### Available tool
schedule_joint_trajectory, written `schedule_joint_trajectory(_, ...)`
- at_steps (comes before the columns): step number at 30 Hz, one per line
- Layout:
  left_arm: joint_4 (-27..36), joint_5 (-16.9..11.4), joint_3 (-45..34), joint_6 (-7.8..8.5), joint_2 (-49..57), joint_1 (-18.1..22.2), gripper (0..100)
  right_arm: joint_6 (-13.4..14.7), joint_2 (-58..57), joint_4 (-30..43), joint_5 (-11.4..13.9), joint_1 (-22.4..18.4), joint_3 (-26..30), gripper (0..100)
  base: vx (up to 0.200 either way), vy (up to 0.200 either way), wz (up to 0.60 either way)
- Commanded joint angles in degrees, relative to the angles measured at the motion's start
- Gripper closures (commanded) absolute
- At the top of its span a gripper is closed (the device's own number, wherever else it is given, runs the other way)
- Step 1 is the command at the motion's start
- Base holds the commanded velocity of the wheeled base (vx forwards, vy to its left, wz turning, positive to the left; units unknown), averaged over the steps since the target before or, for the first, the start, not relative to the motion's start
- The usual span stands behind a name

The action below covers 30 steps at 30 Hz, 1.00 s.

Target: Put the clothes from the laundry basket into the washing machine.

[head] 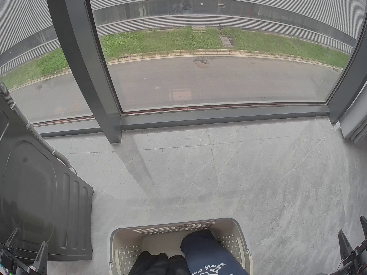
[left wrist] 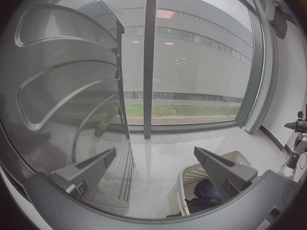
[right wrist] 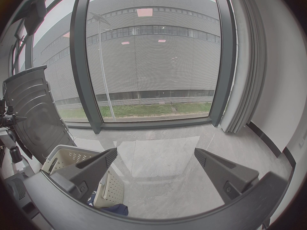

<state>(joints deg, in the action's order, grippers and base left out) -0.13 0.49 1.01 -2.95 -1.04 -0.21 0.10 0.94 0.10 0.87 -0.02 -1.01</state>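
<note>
The left tool (head: 28,245) and right tool (head: 353,235) hang wide open and empty either side of the basket (head: 172,223) on the floor (head: 248,165), its dark clothes (head: 208,253) heaped between them, the washer (head: 38,195) beside the left.

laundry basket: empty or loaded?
Loaded. The laundry basket holds a dark blue garment and a black garment beside it. How much lies underneath, cannot tell.
</note>
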Motion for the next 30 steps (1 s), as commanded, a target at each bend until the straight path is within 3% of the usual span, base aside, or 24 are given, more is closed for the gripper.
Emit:
schedule_joint_trajectory(1, 0.05, 0.04, -0.92, -0.04, 0.42, 0.03, 0, -0.01, -0.94, -0.01, 0.01, 0.02, 0.92, 0, 0.000, 0.000, 0.00)
schedule_joint_trajectory(20, -0.04, -0.05, -0.92, 0.23, 0.42, -0.06, 0, -0.01, -0.94, -0.01, 0.01, 0.02, 0.92, 0, 0.000, 0.000, 0.00)
schedule_joint_trajectory(30, -0.04, -0.05, -0.92, 0.23, 0.42, 0.03, 0, -0.27, -0.85, 0.08, 0.19, -0.06, 0.92, 0, -0.200, 0.000, 0.00)
